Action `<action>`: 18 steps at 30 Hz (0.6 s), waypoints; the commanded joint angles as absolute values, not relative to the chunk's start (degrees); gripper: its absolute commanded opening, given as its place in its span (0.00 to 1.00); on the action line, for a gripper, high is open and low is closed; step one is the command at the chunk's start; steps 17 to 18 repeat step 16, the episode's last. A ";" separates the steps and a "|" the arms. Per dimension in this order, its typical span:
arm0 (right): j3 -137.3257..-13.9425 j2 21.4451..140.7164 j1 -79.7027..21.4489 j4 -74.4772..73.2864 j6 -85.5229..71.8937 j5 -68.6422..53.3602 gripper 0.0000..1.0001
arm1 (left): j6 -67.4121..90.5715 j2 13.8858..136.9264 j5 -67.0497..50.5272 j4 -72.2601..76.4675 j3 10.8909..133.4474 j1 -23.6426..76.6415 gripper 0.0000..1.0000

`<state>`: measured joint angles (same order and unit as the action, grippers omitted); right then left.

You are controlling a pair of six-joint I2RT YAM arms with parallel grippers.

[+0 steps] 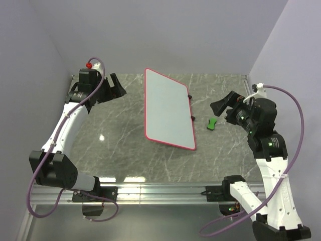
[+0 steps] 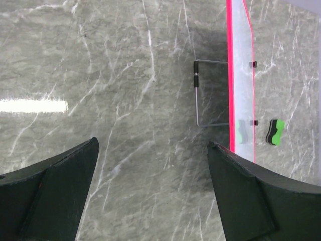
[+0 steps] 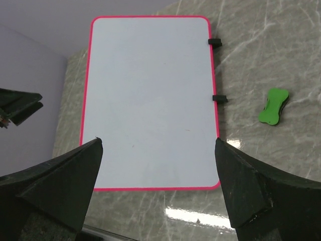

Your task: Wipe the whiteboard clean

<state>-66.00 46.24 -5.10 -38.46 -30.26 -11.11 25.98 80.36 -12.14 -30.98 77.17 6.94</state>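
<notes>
A grey, marble-veined tabletop sits inside a pale lavender enclosure, with plain walls rising on the left, far and right sides. A metal rail runs along the near edge, where the two arm bases are bolted. Overhead light leaves a bright glare patch on the polished stone.

The whiteboard stands roughly in the middle of the table, its long sides running from far to near and skewed slightly to the right at the near end. Its face is plain white inside a thin red-pink rim. Two small black feet sit on its right-hand long edge. In the left wrist view the board shows nearly edge-on, with a thin wire stand behind it, so it leans rather than lies flat, and it casts a soft shadow on the stone.

A small green eraser lies on the table just right of the board, apart from it.

The left gripper hangs near the far left corner, well away from the board, with its fingers spread wide and nothing between them. The right gripper hovers above the table near the eraser, facing the board, its jaws also wide apart and empty. A purple cable loops from its wrist.
</notes>
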 commanded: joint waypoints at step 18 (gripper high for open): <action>-66.35 49.22 -5.10 -32.15 -32.61 -16.80 1.00 | 23.47 77.96 -9.93 -29.62 76.73 7.12 0.96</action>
